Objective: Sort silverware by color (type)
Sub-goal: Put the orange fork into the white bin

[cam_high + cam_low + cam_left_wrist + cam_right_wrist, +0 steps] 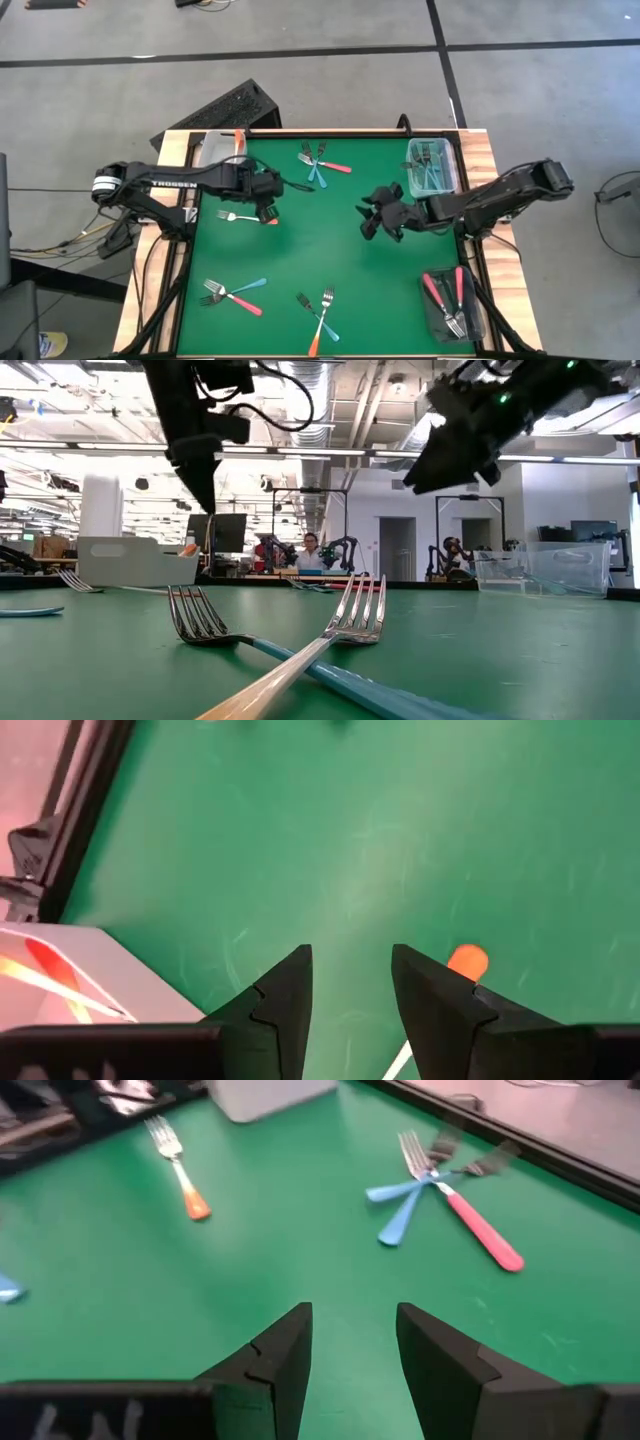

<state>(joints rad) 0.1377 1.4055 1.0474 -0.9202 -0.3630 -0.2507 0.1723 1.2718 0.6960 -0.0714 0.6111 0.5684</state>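
- Two pincers are working over the green worktop (pixel 300 240): my left pincer (pixel 266 210) is hovering with its fingers apart and nothing between them, right above the orange-handled fork (pixel 238 216) near the left edge.
- My right pincer (pixel 372 222) is hanging mid-worktop, also open and carrying nothing.
- I am seeing loose forks lying in three crossed clusters: a far cluster (pixel 320 165) of blue and pink-red handles, a near-left pair (pixel 235 293), and a near-middle cluster (pixel 320 315) with orange and blue handles.
- Some sorting is showing already: blue-handled forks are lying in the clear bin (pixel 452 160) at the far right, pink-red ones in the dark bin (pixel 478 310) at the near right, and a grey bin (pixel 205 150) at the far left is holding an orange one.
- I am judging this as the reach-for-pickup step on the orange fork.
- Next I am needing to lower the left pincer astride the handle, close, then carry it to the grey bin.
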